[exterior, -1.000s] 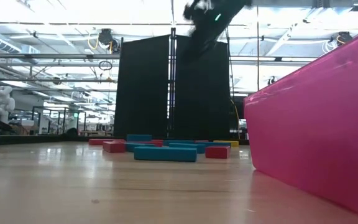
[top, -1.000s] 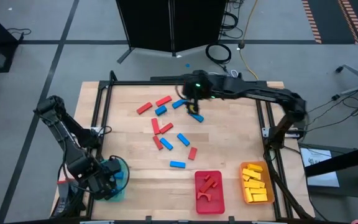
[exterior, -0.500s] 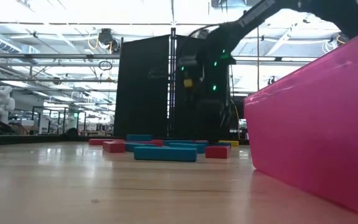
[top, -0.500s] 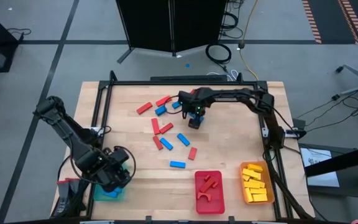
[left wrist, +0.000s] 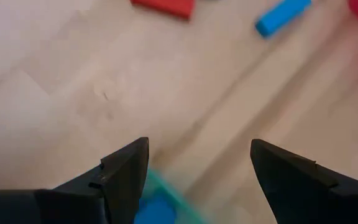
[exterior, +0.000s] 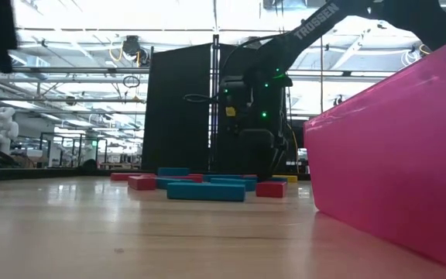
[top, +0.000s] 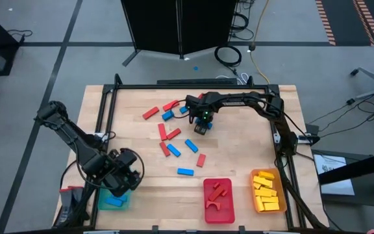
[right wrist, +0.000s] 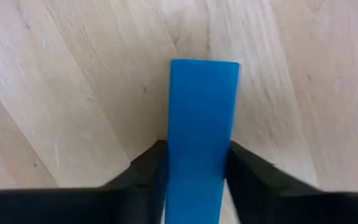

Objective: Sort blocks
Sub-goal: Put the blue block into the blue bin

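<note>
- Now, look at the blue block (right wrist: 202,134) in your right wrist view: a plain, flat-sided bar of solid blue lying on the pale wood of the tabletop (top: 239,153), its far end square and clean.
- Your right hand (top: 202,125) is down at the far middle of the tabletop, and its two dark fingers (right wrist: 145,168) press against that blue block from either side, clamped on it.
- Your right arm reaches in from the right edge, stretched nearly level across the far side, with the wrist turned down over the block.
- Your left hand (top: 121,181) hangs over the near left corner, beside the green tray (top: 114,201); its fingers (left wrist: 124,174) stand apart with nothing between them.
- Your left arm folds back from the left edge, elbow raised.
- Loose on the tabletop you can count about six red blocks (top: 150,113) and about five more blue blocks (top: 186,171), scattered through the middle.
- You have three trays along the near edge: the green one with blue pieces in it, a red tray (top: 217,210) with red pieces, and an orange tray (top: 280,194) stacked with yellow blocks (top: 265,188); their exact number you cannot tell.
</note>
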{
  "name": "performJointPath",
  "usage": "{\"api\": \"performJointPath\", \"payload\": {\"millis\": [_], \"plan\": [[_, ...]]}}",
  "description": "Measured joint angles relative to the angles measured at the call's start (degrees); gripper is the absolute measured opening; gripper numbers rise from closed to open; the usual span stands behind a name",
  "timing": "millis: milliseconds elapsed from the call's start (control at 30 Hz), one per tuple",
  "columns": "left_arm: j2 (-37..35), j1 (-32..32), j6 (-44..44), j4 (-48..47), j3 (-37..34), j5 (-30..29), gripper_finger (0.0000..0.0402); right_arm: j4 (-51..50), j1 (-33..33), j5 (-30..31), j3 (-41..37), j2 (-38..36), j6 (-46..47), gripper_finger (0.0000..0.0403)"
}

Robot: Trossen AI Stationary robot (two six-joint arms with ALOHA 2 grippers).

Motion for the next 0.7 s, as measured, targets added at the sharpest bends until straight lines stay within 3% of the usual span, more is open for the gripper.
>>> {"api": "performJointPath", "payload": {"millis": [33, 200, 333, 600, 700], "plan": [[0.00, 0.57, 0.01, -0.42, 0.00, -1.07, 0.0287, 0.02, -0.04, 0.00, 0.00, -0.02, -0.02, 0.0100], [0.00, 4.63, 0.04, -1.59, 0.00, -7.59, 0.0287, 0.06, 0.08, -0.29, -0.09, -0.46, -0.19, 0.0101], [0.00, 8.94, -0.18, -1.50, 0.00, -16.88, 0.0287, 0.89, 1.21, 0.41, -0.39, -3.24, -0.34, 0.0101], [-3.28, 18.34, 0.46, 5.75, 0.00, -39.25, 0.0287, 9.85, 3.07, -1.60, -0.35, -20.48, 0.06, 0.0101], [-5.98, 21.17, 8.10, 14.67, 0.00, -42.99, 0.0287, 15.60, 3.28, -2.21, -0.28, -27.47, 1.30, 0.0101]]}}
